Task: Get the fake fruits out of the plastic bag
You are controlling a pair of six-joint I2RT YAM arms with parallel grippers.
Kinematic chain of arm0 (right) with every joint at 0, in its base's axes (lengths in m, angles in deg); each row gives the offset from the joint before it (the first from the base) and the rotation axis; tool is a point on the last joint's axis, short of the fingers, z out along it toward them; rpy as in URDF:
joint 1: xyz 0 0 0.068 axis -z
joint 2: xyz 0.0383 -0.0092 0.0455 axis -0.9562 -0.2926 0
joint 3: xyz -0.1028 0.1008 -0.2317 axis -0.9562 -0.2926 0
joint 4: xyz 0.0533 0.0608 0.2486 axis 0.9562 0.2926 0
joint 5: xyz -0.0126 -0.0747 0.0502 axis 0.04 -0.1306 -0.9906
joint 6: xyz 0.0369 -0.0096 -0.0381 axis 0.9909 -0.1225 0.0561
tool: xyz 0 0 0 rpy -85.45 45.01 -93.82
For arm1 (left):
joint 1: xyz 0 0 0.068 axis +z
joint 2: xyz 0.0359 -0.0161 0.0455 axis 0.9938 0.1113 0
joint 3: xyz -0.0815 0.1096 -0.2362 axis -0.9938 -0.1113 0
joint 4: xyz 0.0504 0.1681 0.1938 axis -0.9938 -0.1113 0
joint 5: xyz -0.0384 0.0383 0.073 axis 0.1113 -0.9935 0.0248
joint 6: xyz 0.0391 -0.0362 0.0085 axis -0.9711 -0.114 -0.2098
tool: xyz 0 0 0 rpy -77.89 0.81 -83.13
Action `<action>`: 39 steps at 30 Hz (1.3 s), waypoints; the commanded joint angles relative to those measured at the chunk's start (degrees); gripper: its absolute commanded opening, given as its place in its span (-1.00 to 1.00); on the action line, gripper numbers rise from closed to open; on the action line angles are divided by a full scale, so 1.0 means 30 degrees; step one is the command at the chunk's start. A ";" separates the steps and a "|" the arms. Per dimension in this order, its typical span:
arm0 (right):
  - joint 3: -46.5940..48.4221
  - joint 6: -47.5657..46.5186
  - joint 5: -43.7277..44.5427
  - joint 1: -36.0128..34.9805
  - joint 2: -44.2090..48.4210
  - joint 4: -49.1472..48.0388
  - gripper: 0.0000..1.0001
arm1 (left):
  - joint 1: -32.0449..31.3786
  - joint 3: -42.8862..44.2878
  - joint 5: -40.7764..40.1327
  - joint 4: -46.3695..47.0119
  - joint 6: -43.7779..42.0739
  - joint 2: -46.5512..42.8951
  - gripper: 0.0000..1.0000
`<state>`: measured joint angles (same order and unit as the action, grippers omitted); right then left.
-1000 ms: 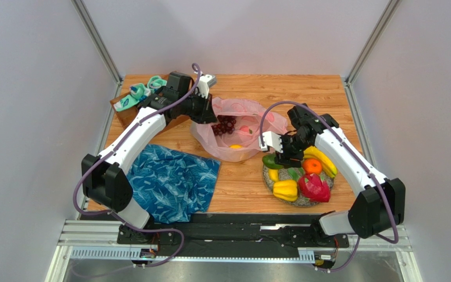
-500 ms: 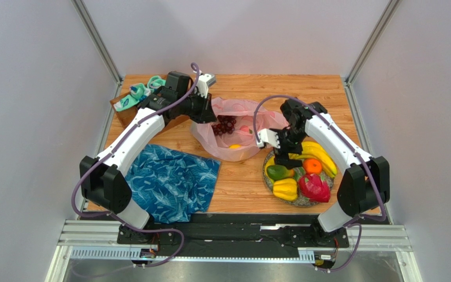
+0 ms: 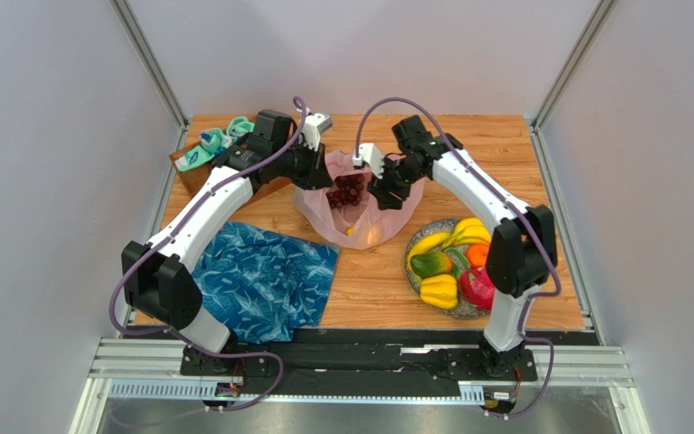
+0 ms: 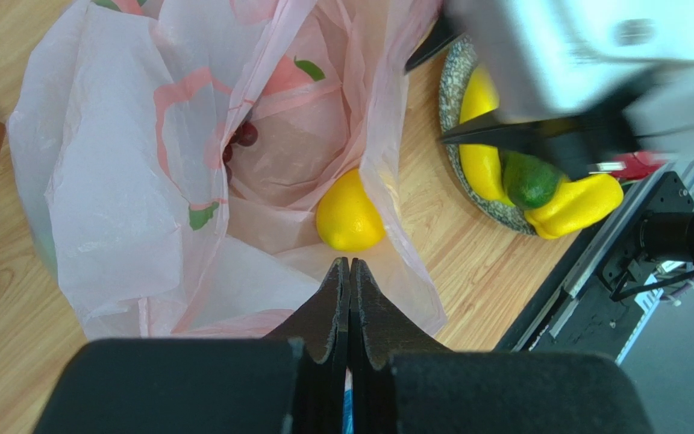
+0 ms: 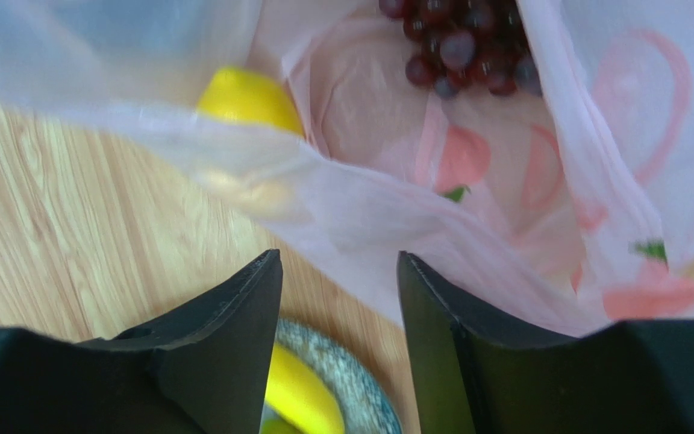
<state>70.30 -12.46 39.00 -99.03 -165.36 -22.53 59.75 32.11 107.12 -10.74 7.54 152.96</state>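
The pale-pink plastic bag (image 3: 364,217) lies mid-table with its mouth up. Inside it are dark grapes (image 3: 349,188) (image 5: 464,41) and a lemon (image 4: 349,215) (image 5: 246,98). My left gripper (image 3: 320,178) (image 4: 349,262) is shut at the bag's left rim and holds nothing. Over the bag's right side hangs my right gripper (image 3: 380,193) (image 5: 339,255), open and holding nothing. The speckled plate (image 3: 470,312) to the right holds bananas (image 3: 450,237), an orange (image 3: 478,255), a dragon fruit (image 3: 477,287), a yellow pepper (image 3: 438,291) and a green fruit (image 3: 430,264).
A blue leaf-patterned cloth (image 3: 265,280) lies at the front left. A brown box (image 3: 192,172) with teal items stands at the back left corner. Metal frame posts rise at both back corners.
My right gripper released the green fruit onto the plate, then swung back and left to above the bag. The left arm stayed where it was.
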 commanded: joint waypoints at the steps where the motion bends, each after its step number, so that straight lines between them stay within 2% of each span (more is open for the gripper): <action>1: 0.2533 0.4565 -0.0986 -0.0955 -0.1575 -0.2732 0.05 | 0.0101 0.0015 -0.0193 0.0037 -0.0024 -0.0885 -1.00; 5: 0.3472 0.4521 -0.1952 -0.1250 -0.1054 -0.2209 0.04 | 0.0101 -0.0717 -0.0194 -0.0198 -0.0053 -0.1441 -1.00; 7: 0.4289 0.3292 -0.3729 -0.1222 -0.0208 0.0099 0.09 | 0.0101 -0.1273 -0.0252 -0.0198 -0.0024 -0.1879 -1.00; 8: 0.4759 0.1022 -0.4902 -0.1134 0.0117 0.2893 0.14 | 0.0101 -0.1449 -0.0252 -0.0169 -0.0024 -0.1969 -1.00; 9: 0.4879 0.0477 -0.6074 -0.0960 0.0933 0.3617 0.15 | 0.0101 -0.1712 -0.0223 -0.0140 0.0005 -0.2057 -1.00; 12: 0.3215 0.2665 -0.6585 -0.0899 0.2545 0.1580 0.24 | 0.0101 -0.1920 -0.0165 0.0065 0.0181 -0.2029 -1.00; 15: 0.0610 0.4682 -0.4279 -0.1366 0.2788 -0.1963 0.22 | 0.0101 -0.1803 -0.0077 0.0183 0.0561 -0.1737 -1.00; 17: -0.0358 0.5215 -0.2079 -0.1981 0.2146 -0.3630 0.12 | 0.0101 -0.1686 0.0156 0.0300 0.0825 -0.1560 -1.00; 21: 0.0627 0.6621 0.0003 -0.2276 -0.1712 -0.4022 -0.06 | 0.0101 -0.1393 0.0333 0.0329 0.0972 -0.1267 -1.00; 24: 0.1130 0.7998 0.2025 -0.2276 -0.3447 -0.3613 -0.06 | 0.0101 -0.1450 0.0188 0.0329 0.0855 -0.1412 -1.00; 27: 0.0431 0.8849 0.2555 -0.2305 -0.3543 -0.3990 0.29 | 0.0101 -0.1771 0.0129 0.0534 0.0796 -0.1617 -1.00; 28: -0.0124 0.9257 0.3050 -0.2363 -0.3484 -0.4196 0.49 | 0.0101 -0.1860 0.0158 0.0593 0.0797 -0.1647 -1.00; 31: -0.0364 0.9232 0.3464 -0.2626 -0.3804 -0.3879 0.64 | 0.0101 -0.2095 0.0216 0.0651 0.0797 -0.1706 -1.00; 35: -0.0451 0.9290 0.2997 -0.2833 -0.4449 -0.2298 0.71 | 0.0101 -0.2096 0.0304 0.0681 0.0855 -0.1677 -1.00; 37: -0.0451 0.9436 0.2850 -0.2862 -0.4304 -0.1914 0.86 | 0.0101 -0.2008 0.0305 0.0622 0.0797 -0.1677 -1.00; 39: -0.0685 0.9321 0.2966 -0.2891 -0.3749 -0.1767 0.91 | 0.0101 -0.1978 0.0275 0.0564 0.0738 -0.1706 -1.00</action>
<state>68.42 14.29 47.30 -107.10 -179.37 -30.26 59.75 25.88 106.99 -10.28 9.50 149.02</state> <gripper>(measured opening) 0.926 0.007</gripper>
